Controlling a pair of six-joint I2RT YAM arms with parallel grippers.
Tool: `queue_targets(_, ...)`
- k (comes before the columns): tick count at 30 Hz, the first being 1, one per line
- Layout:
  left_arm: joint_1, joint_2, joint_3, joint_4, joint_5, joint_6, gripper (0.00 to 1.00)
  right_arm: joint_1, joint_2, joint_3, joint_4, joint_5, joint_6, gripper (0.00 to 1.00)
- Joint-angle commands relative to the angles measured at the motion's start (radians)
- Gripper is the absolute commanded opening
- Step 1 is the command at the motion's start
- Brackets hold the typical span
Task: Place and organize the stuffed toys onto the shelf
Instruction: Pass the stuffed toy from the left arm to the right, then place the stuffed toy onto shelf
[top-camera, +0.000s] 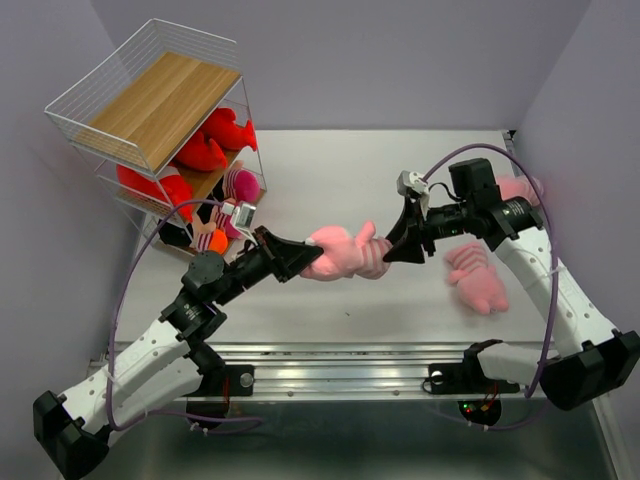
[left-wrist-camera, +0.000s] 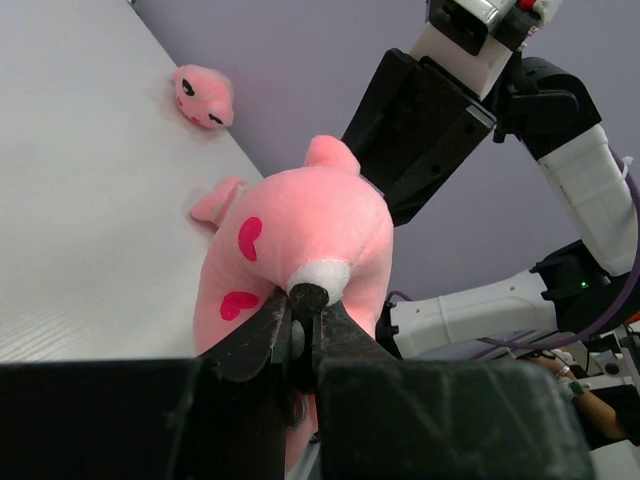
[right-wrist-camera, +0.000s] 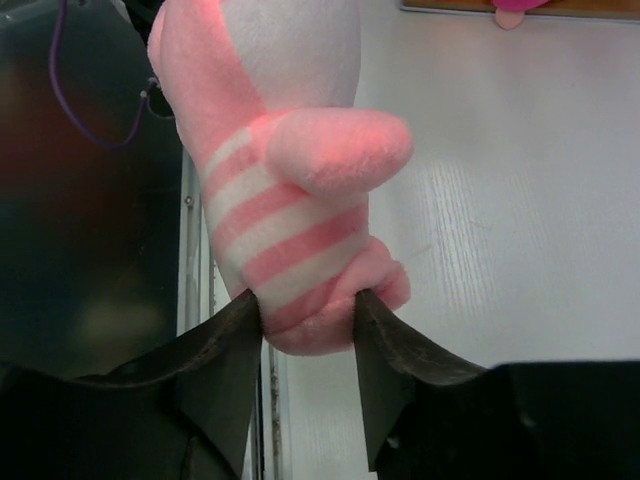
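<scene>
While the pink striped toy (top-camera: 340, 250) hangs over the middle of the table (top-camera: 330, 170), I have hold of it at both ends. My left pincer (left-wrist-camera: 305, 300) is clamped on a small white tuft at the toy's left end, with its fingers drawn almost together around it. My right pincer (right-wrist-camera: 308, 300) grips the striped right end. One finger presses into each side, and they stand fairly wide because the soft body fills the gap. The toy stretches roughly level between my two arms, and it hangs clear of the tabletop.

The shelf (top-camera: 150, 110) stands at the far left corner, slanted, with a wooden board on its top tier. Three red toys (top-camera: 215, 135) lie on the middle tier. A pink-and-white striped plush (top-camera: 240, 185) sits at the shelf's near right end.

On the right of the table a second pink toy (top-camera: 478, 280) lies flat, just beside my right arm. A third pink shape (top-camera: 522, 188) shows at the far right, mostly hidden behind that arm.
</scene>
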Motion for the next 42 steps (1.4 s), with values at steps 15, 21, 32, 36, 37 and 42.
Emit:
queue_targets(15, 0.005, -0.006, -0.002, 0.066, -0.025, 0.029, 0.39, 0.01, 0.023, 0.084, 0.046, -0.111, 0.119, 0.01)
queue_targets(21, 0.003, -0.041, 0.067, -0.121, -0.08, 0.137, 0.73, 0.01, 0.04, 0.192, 0.024, -0.029, 0.139, 0.01)
queue_targets(32, 0.003, -0.153, 0.158, -0.477, -0.238, 0.331, 0.81, 0.001, 0.111, 0.349, 0.026, 0.021, 0.113, 0.01)
queue_targets(36, 0.003, -0.196, 0.124, -0.525, -0.275, 0.333, 0.81, 0.001, 0.131, 0.406, 0.03, 0.019, 0.12, 0.01)
queue_targets(37, 0.003, -0.213, 0.114, -0.525, -0.275, 0.329, 0.81, 0.001, 0.137, 0.419, 0.035, 0.021, 0.136, 0.01)
queue_targets(42, 0.002, -0.243, 0.012, -0.481, -0.245, 0.339, 0.85, 0.001, 0.206, 0.539, 0.148, -0.001, 0.281, 0.01)
